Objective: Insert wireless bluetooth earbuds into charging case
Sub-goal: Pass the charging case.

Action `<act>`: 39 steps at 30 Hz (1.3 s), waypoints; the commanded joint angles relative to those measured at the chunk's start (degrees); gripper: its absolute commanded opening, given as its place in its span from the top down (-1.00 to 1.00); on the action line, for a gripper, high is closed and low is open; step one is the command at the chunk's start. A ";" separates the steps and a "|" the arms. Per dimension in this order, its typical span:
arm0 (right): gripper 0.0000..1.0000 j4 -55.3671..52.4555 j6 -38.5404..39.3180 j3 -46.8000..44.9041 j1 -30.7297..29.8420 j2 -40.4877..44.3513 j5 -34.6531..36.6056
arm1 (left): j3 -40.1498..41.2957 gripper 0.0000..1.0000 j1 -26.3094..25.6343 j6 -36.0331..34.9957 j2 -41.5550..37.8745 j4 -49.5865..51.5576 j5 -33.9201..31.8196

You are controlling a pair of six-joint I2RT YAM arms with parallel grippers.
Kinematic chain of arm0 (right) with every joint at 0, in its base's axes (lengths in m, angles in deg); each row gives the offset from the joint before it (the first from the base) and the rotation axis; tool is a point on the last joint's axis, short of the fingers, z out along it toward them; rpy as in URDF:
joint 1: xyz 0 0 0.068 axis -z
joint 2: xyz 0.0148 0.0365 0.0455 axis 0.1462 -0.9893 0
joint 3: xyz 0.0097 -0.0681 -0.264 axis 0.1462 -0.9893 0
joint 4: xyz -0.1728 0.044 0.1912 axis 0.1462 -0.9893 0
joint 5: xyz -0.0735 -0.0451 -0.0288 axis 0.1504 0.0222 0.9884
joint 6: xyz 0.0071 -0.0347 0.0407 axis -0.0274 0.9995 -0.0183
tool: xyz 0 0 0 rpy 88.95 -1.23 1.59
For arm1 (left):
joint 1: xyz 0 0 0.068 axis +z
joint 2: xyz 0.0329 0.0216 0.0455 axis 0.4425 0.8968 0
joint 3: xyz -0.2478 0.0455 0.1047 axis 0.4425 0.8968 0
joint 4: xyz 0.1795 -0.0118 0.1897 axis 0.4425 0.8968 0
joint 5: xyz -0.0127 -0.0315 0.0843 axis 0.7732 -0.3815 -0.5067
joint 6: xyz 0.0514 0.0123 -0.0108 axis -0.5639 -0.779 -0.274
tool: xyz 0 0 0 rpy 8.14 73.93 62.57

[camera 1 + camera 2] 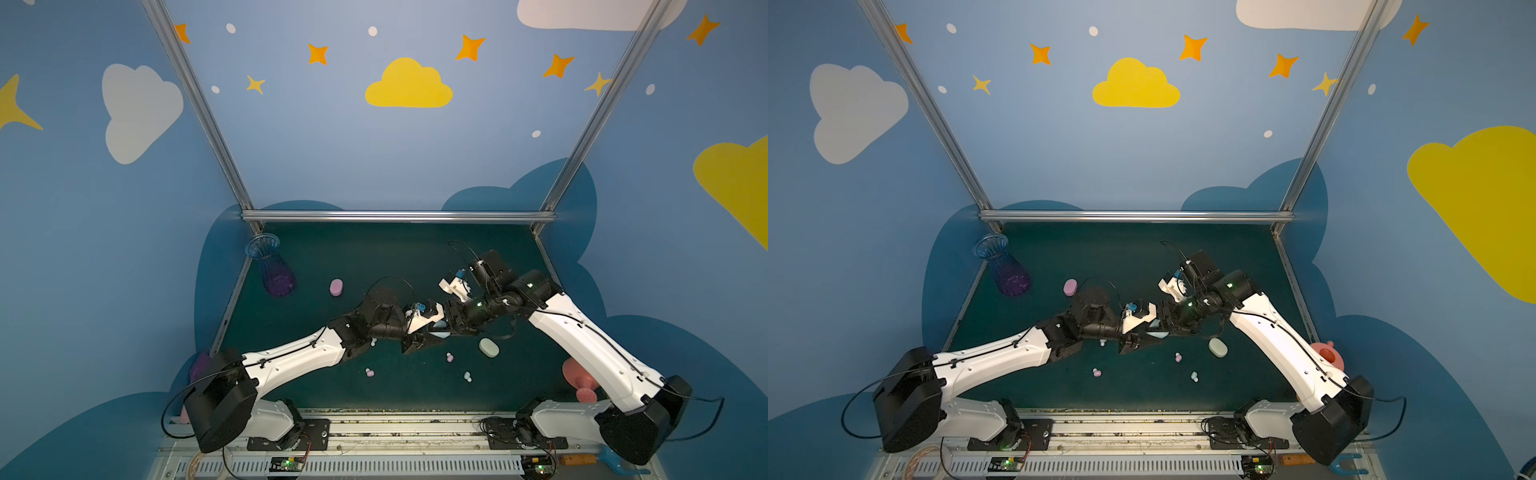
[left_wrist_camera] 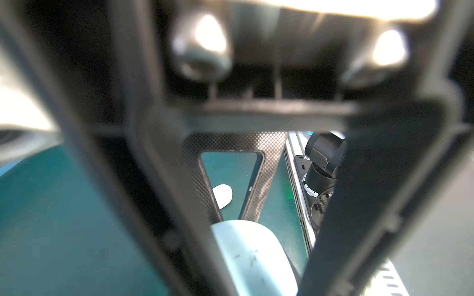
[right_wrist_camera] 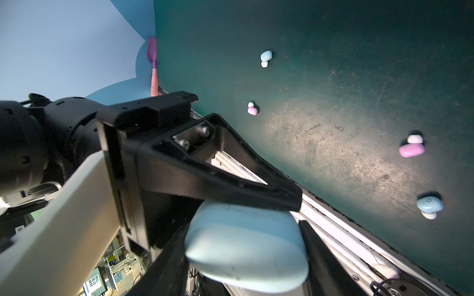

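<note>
Two arms meet above the green worktop (image 1: pixel 374 257), fingers tip to tip.

Case, pale blue (image 3: pixel 246 243), lid closed: clamped in the right fingers (image 3: pixel 323 256), its long axis seemingly spanning from one to the other. Left fingers (image 3: pixel 230 188) straddle it crosswise, one laid on its upper face; whether they grip cannot be told.

Case, cream (image 1: pixel 488 347): on the worktop, near the fingers, right arm's side.

Case, pink (image 1: pixel 336 287): well apart, beyond the left arm.

Earbuds, four seen, all on the worktop below the fingers, toward the robot's base:
- pink earbud (image 3: pixel 411 148), nearest
- blue earbud (image 3: pixel 429 205), just beside it, right arm's side
- second pink earbud (image 3: pixel 252 109) and second blue earbud (image 3: pixel 266 57), farther off, left arm's side

Judgement: lid first, then the nearer blue earbud. The left arm likely fetches, the right being occupied.
</note>
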 commanded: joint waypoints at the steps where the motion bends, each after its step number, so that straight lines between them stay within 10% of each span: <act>1: -0.01 2.27 -0.15 2.25 0.19 0.51 -0.12 | -1.93 0.31 -0.98 -0.84 0.41 0.48 2.23; 16: -0.55 2.41 -0.82 -0.16 1.55 4.48 0.29 | 0.17 0.58 -0.72 2.42 -1.67 -1.62 -1.48; 39: -0.65 6.84 23.06 -8.85 1.14 22.21 12.25 | -1.82 0.61 3.24 10.44 -3.75 4.26 11.96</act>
